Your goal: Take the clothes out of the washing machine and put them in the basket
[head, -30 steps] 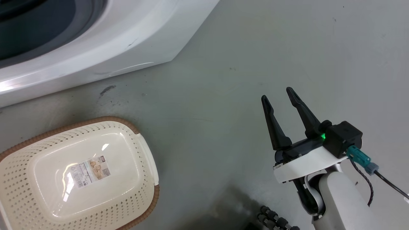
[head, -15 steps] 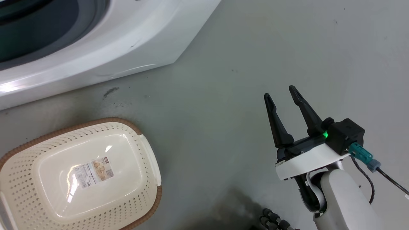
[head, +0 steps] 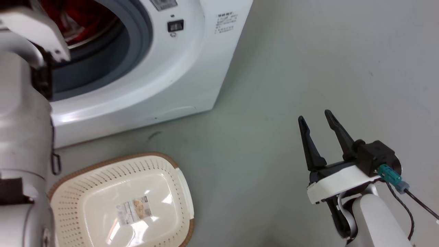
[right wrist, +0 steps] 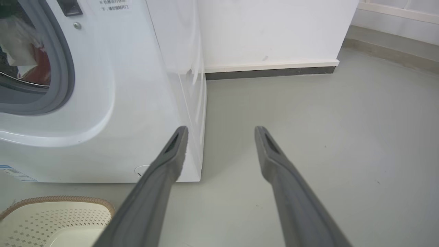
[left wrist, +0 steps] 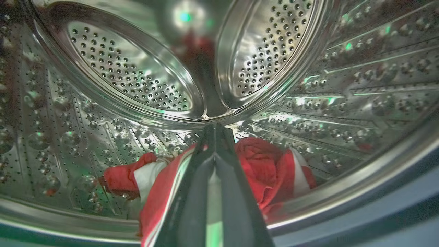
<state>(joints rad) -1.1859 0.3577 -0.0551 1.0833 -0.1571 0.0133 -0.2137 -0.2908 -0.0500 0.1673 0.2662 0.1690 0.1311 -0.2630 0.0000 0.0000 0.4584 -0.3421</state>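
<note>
Bright red clothes (left wrist: pixel 271 171) with white panels lie low in the shiny drum of the washing machine (head: pixel 171 75). My left gripper (left wrist: pixel 214 132) is inside the drum, jaws shut, and the fabric rises against both fingers as if pinched between them. Through the porthole the clothes (head: pixel 82 17) show red, past my pale left forearm (head: pixel 20 120). The cream basket (head: pixel 113 161) stands on the floor below the washer with nothing in it. Well to its right, my right gripper (head: pixel 314 115) hovers open over bare floor and holds nothing. In the right wrist view this gripper (right wrist: pixel 221 128) points past the washer's corner.
The washing machine (right wrist: pixel 120 103) stands against a white wall with a dark skirting strip (right wrist: pixel 271 72). Grey floor spreads to the right of it. A corner of the basket (right wrist: pixel 58 212) lies at that view's lower left. A black cable (head: pixel 410 209) hangs from my right wrist.
The head camera has tilted up, bringing the porthole, the red clothes and my left forearm into the picture. The right gripper has stayed open in the same pose.
</note>
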